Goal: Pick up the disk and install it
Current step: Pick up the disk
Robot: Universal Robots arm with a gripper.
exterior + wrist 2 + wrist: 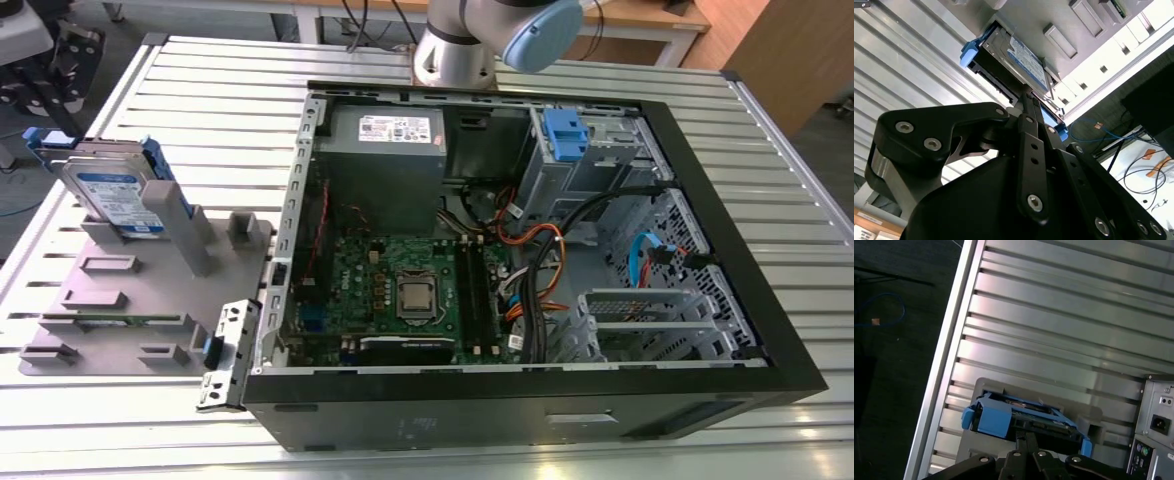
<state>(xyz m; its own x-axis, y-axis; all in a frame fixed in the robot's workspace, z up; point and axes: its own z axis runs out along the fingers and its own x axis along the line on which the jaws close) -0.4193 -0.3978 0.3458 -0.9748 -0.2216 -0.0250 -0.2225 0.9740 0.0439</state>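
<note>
The disk (115, 195) stands on edge in a grey slotted holder (147, 290) at the exterior view's left, silver with a white-and-blue label and a blue bracket. In both wrist views the disk (1024, 57) (1019, 415) lies just beyond my black gripper (1026, 97) (1027, 437). The fingers are drawn together with nothing between them and point at the disk's edge. The exterior view shows the gripper at the disk, its fingers reaching down to the disk's top.
An open computer case (747, 250) fills the middle of the slatted metal table (200, 80). Inside it are a grey power supply (387, 135), a motherboard (400, 290), loose cables and a metal cage with a blue tab (566, 135). The arm's base (467, 45) stands behind the case.
</note>
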